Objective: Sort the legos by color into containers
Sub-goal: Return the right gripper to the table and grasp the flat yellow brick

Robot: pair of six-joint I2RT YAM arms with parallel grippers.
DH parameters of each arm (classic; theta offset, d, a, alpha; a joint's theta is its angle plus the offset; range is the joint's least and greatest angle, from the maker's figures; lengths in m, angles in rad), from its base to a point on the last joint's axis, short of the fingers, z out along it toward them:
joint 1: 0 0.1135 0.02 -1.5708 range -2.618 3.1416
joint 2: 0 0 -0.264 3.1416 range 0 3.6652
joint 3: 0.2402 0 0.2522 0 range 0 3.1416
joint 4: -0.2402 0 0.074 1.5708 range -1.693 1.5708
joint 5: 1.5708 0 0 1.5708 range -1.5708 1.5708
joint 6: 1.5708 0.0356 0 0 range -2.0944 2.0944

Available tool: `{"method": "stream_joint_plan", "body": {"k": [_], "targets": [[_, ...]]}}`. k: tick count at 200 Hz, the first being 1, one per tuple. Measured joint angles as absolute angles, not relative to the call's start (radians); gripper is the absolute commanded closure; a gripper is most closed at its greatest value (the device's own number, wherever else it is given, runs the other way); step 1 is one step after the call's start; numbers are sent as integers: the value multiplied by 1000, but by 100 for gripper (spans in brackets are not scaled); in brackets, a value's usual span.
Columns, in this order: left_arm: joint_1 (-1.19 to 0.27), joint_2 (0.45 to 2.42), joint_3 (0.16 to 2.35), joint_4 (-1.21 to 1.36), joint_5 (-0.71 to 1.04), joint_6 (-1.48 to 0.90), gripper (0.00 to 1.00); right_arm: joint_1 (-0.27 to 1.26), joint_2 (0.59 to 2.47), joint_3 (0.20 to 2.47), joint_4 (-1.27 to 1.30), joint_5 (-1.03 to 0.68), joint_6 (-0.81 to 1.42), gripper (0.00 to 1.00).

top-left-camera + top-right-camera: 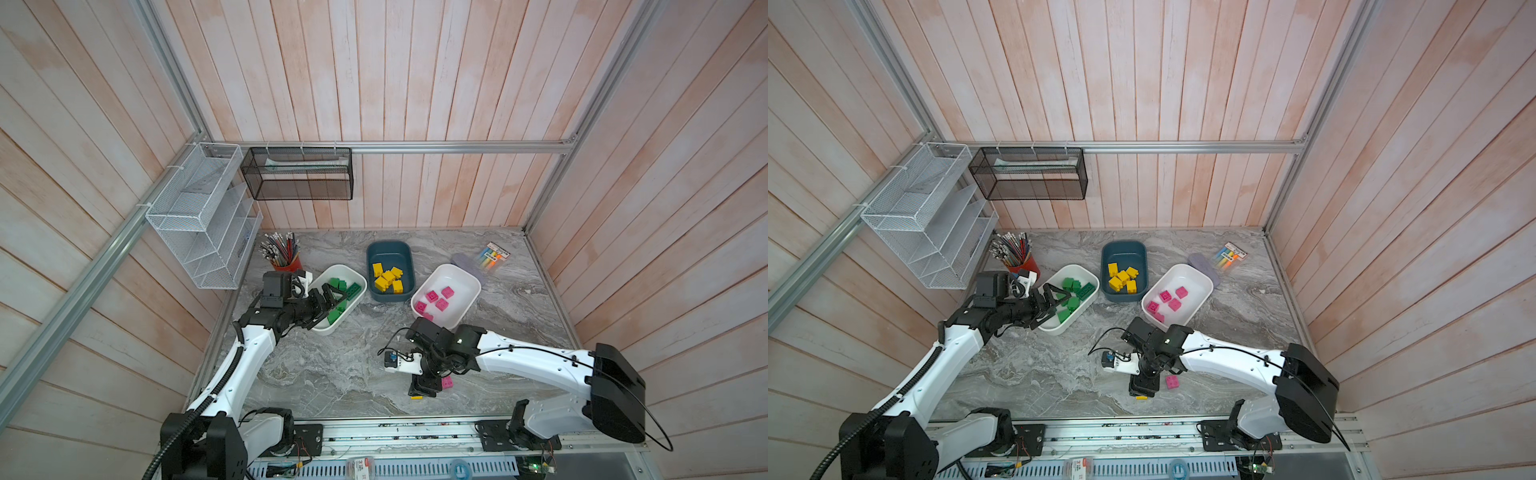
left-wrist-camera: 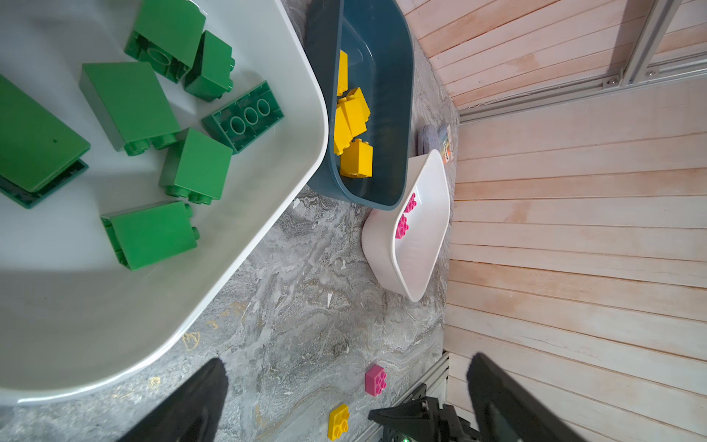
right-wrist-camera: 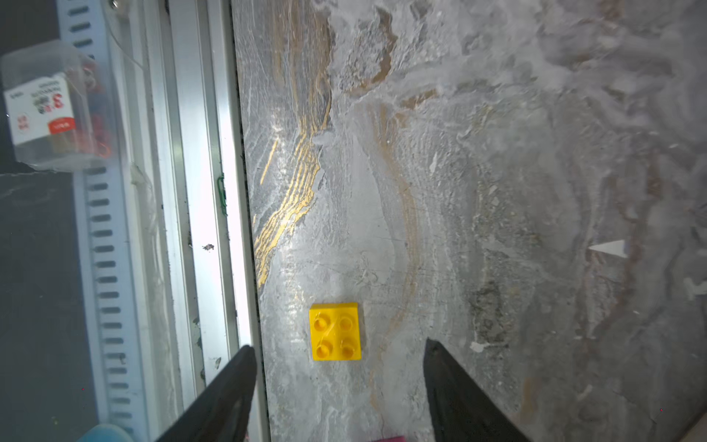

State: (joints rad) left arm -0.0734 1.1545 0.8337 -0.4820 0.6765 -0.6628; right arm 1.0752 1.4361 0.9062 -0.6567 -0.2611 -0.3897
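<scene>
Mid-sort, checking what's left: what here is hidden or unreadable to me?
1. Loose yellow brick: both top views, only a sliver shows beneath the right gripper; the right wrist view shows it whole.
2. Green bricks: both top views, the left gripper covers part of their white tub; left wrist view cuts it off at the edge.
3. One pink brick: right wrist view, mostly cut off at the bottom edge.

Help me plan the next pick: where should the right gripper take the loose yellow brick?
Pinch the yellow brick across two opposite flat side walls, coming straight down: it sits studs-up, flat on the table, with the right gripper open over it.
</scene>
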Motion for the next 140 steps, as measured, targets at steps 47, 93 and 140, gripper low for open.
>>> {"method": "stream_joint_plan", "body": {"k": [47,93,140], "targets": [[-73,1155,834,-482,676,-655,0,1133,1533,913,-698,-184,-409,32],[-73,1155,832,-482,676,-653,0,1143,1610,930,-728,-105,-410,38],[-73,1155,830,-482,676,-649,0,1146,1639,944,-723,-63,-389,47]]}}
